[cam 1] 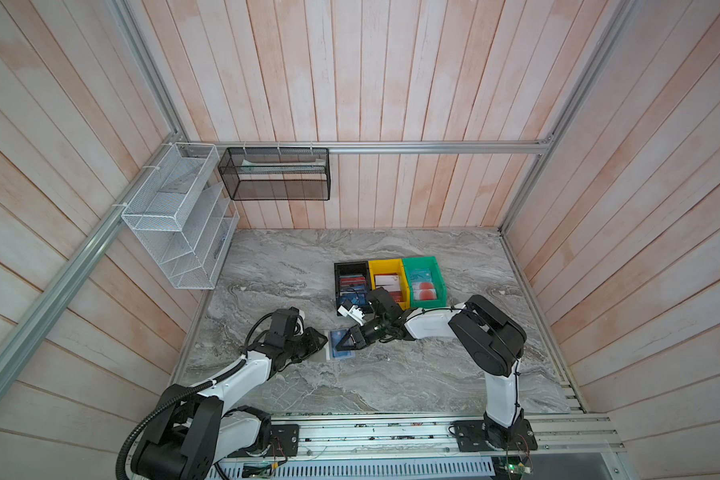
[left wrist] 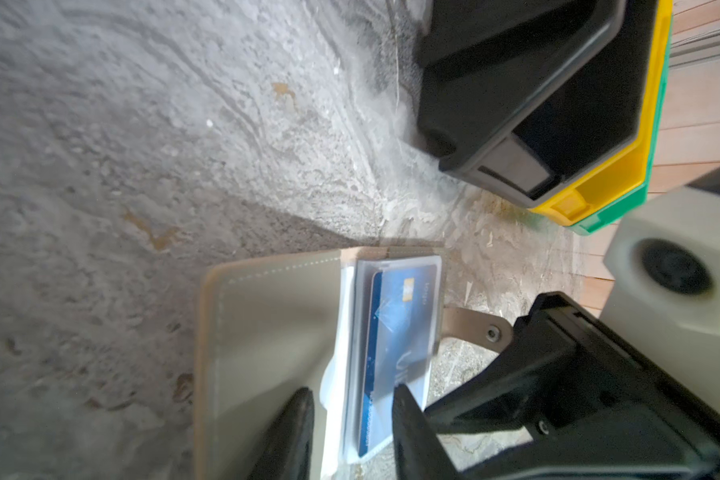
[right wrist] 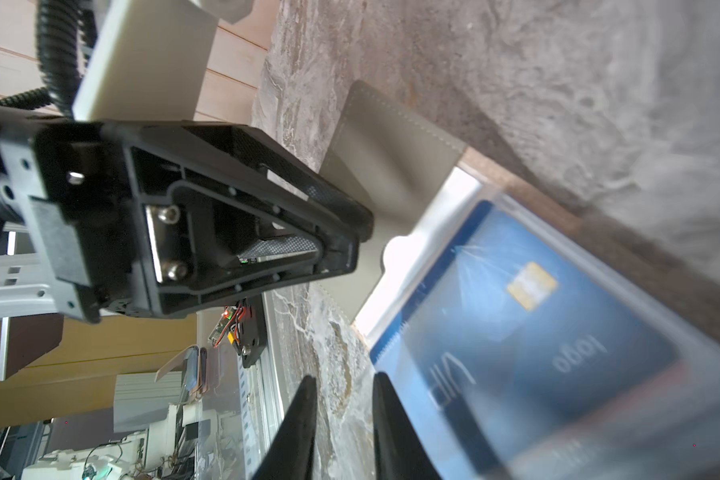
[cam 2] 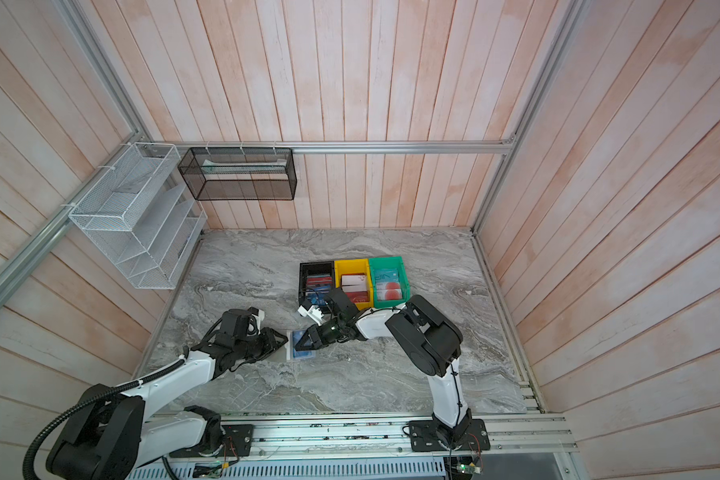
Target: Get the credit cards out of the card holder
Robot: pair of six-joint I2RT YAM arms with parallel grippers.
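Card holder (left wrist: 267, 332) is lying open on the marble table (cam 1: 391, 374) between the two grippers, and the blue card (left wrist: 395, 332) sits inside a clear sleeve with VIP lettering showing through. Left gripper (left wrist: 352, 390) has its jaws apart, one finger (left wrist: 296, 432) over the grey cover and its mate over the sleeve, so it straddles the sleeve edge. Right gripper (right wrist: 346, 378) is at the sleeve's other side, jaws slightly spread with bare marble between them, pinching nothing. Further back, black bin (cam 1: 336, 286), yellow bin (cam 1: 385, 262) and green bin (cam 1: 440, 282) sit touching in a row, loose cards (cam 1: 425, 291) inside. On the left wall hangs a white wire rack (cam 1: 171, 216) and on the wall behind a black mesh basket (cam 1: 275, 174).
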